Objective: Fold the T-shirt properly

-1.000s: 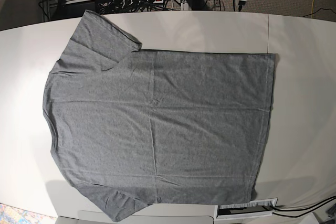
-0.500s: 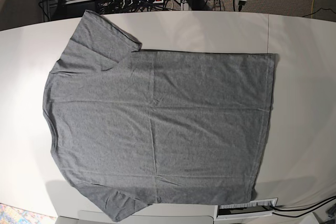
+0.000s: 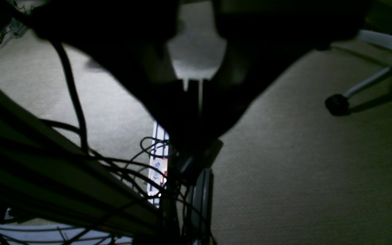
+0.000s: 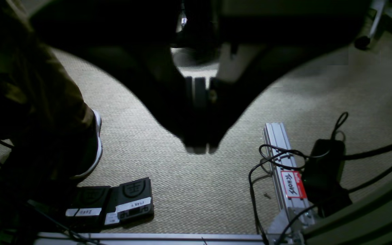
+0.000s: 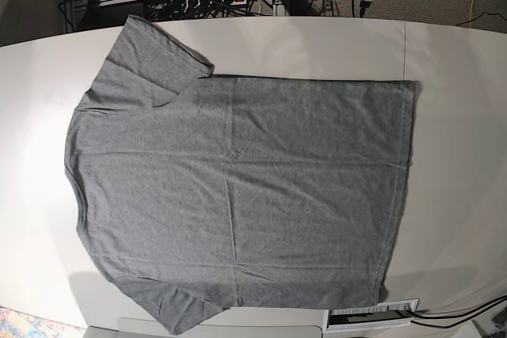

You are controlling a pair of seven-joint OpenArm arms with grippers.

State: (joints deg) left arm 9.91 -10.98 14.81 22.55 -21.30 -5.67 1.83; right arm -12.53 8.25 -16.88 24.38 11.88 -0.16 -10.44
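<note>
The T-shirt [image 5: 238, 187] lies flat and unfolded on the white desk [image 5: 455, 156], with its neck end to the left and its straight bottom hem to the right. One sleeve points to the far edge of the desk and the other to the near edge, where its tip is just inside the frame. The collar is hard to make out.

The base view shows parts of both arms and grippers at its top edge. The wrist views show them too, and these do not show the T-shirt or the top of the desk; both look down at beige carpet.

In the left wrist view the left gripper [image 3: 191, 136] is a dark silhouette with its jaws together and nothing between them. Below it there are tangled cables [image 3: 141, 163] and a lit strip which is too dark to name. A chair caster [image 3: 336, 103] stands at the right.

In the right wrist view the right gripper [image 4: 199, 144] also has its jaws together and empty. Two black foot pedals [image 4: 114, 204] with white labels lie on the carpet, and beside them is a dark shoe with a white sole [image 4: 92, 149] under a dark trouser leg. At the right a labelled aluminium rail [image 4: 284, 173] lies beside a black power adapter [image 4: 325, 170].
</note>
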